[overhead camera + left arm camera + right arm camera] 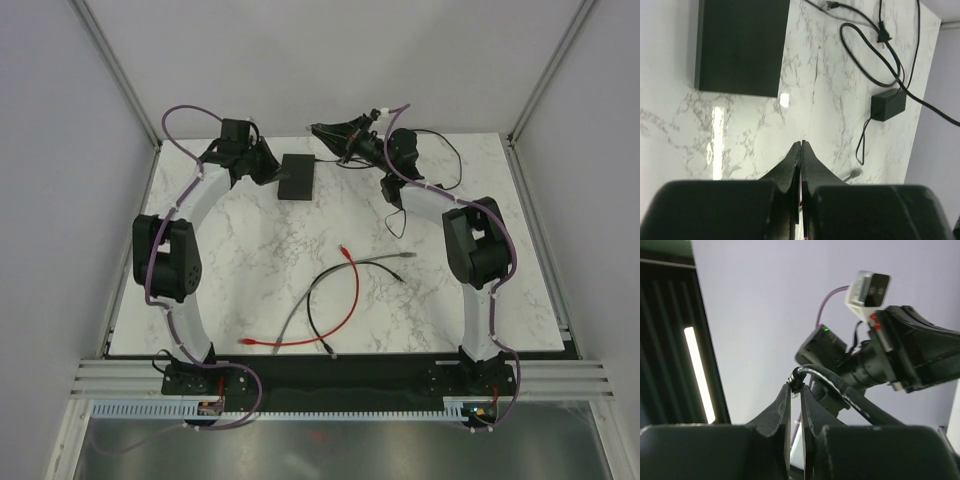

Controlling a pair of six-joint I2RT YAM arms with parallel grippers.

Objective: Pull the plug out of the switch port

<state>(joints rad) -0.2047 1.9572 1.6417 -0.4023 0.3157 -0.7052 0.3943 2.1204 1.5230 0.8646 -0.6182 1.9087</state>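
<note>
1. Left gripper: my fingers are pressed together and hold nothing. They hover over bare marble just beside the switch.
2. Switch: flat matte-black box lying near the tabletop's far edge, a little left of its middle. The top face is plain, and the socket row is turned out of my sight.
3. Right gripper: my fingers stand narrow, pinching the ribbed plug at the end of a black cable. It is raised by the far edge, apart from the switch.
4. Power adapter: small black brick with thin black cords, toward the far right corner. Any label is too small to read.
5. Loose leads in the near middle of the tabletop: red cable, grey cable, short black lead.
</note>
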